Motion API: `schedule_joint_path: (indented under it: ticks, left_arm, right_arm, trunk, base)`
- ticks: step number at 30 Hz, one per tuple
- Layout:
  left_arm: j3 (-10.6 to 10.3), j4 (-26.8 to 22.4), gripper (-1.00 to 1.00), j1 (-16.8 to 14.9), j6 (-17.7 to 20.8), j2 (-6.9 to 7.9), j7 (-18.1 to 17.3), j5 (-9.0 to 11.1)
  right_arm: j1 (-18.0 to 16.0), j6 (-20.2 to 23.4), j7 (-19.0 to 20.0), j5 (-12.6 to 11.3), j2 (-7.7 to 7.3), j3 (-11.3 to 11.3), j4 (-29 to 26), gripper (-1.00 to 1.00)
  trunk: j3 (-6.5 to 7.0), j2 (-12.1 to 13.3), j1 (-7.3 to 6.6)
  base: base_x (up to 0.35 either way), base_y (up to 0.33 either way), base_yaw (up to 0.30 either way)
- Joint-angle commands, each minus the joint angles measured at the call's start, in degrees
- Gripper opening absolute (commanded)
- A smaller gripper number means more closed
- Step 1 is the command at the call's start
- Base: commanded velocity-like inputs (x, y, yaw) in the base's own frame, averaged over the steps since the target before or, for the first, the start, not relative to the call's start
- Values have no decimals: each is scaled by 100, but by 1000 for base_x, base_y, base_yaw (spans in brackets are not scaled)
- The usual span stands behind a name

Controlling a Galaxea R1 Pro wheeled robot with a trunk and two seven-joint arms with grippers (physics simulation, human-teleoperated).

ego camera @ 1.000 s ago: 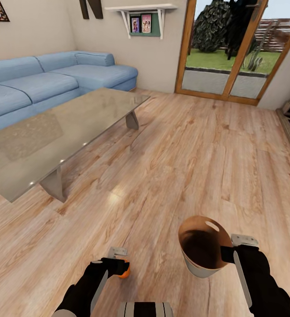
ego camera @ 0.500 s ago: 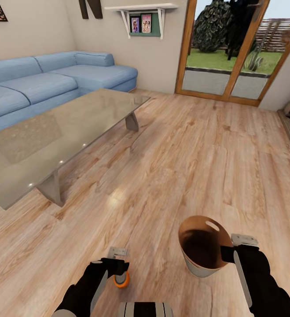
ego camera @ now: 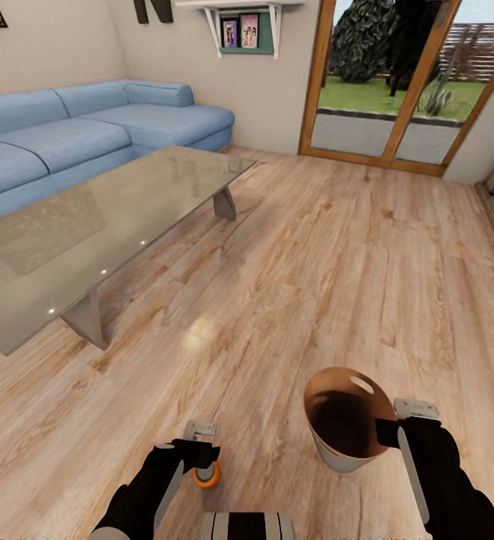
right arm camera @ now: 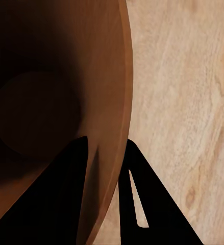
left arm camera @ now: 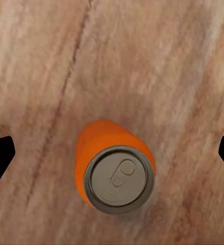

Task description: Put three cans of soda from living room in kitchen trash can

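On the light wood plank floor [ego camera: 299,247], directly under the black left gripper [ego camera: 200,441]: a bright orange soda can with a silvery grey pull-tab end [ego camera: 207,475], standing upright, long axis vertical and pointing up toward the wrist. Fingers spread wide, dark tips at either side of the left wrist view, the can [left arm camera: 114,168] between them but touching neither; free of the grip, then, and resting on the boards. Clearly the nearer arm, with a straight descent looking enough to bracket the cylinder. Can itself smooth, undented, tab lying flat on the lid.

To the right, held off the floor: a small round bucket-like bin, pale grey-white outside and glossy copper-brown inside [ego camera: 344,420], oval handle cutout near the far rim, mouth tilted toward the camera. Black right gripper [ego camera: 387,433] pinched on the near rim, one finger inside the wall, one outside. Nothing discernible in the dark interior [right arm camera: 45,102].
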Motion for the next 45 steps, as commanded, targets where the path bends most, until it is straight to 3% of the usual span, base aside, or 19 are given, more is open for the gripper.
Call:
schedule_joint_path:
  ticks: [1,35,45]
  left_arm:
    - [3,3,100,0,0,0,0,0]
    - [1,4,100,0,0,0,0,7]
    - [0,4,100,0,8,0,0,14]
  right_arm:
    - [-2,0,7,-35,0,1,-2,-100]
    - [-2,0,7,-35,-9,1,-2,-100]
    - [-2,0,6,-35,-9,1,-2,-100]
  trunk:
    - [-9,0,-1]
    - [-323,0,-1]
    - [-344,0,-1]
  base:
    - [0,0,0]
    - [0,0,0]
    - [0,0,0]
